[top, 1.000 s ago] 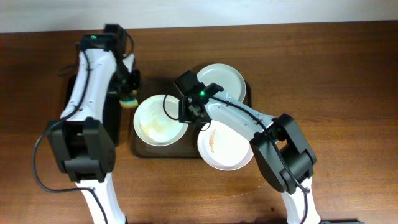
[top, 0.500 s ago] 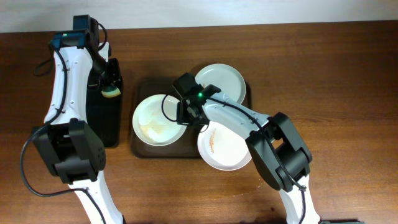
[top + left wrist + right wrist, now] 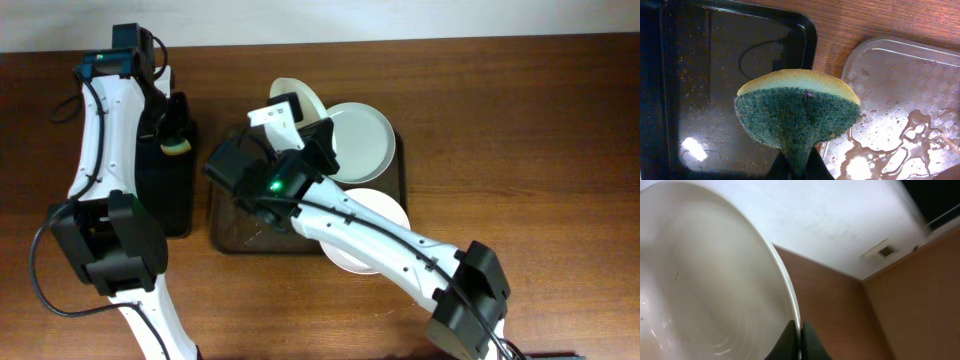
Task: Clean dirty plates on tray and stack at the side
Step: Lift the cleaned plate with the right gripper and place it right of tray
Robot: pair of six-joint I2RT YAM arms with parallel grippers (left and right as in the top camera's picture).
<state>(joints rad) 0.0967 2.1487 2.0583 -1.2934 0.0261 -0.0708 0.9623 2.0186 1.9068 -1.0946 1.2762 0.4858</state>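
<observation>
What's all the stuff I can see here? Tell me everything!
big tray: one, dark brown see-through, in the middle.
plates: three, white, two at the big tray's right side, the lifted plate tilted above its far edge.
small tray: one, black, left of the big tray.
sponge: one, yellow and green, above the small tray.
table: one, brown wood, under everything.
left fingers: dark, pinching the sponge.
right fingers: dark, pinching the lifted plate's rim.

The sponge (image 3: pixel 797 112) has a rough, fibrous dark green side and a softer yellow foam layer. The black tray (image 3: pixel 715 75) is glossy plastic with fine specks on it. The brown tray (image 3: pixel 890 65) is see-through plastic, wet and shining. The lifted plate (image 3: pixel 705 280) looks smooth and glossy white. The table (image 3: pixel 520 100) is brown wood with visible grain.
</observation>
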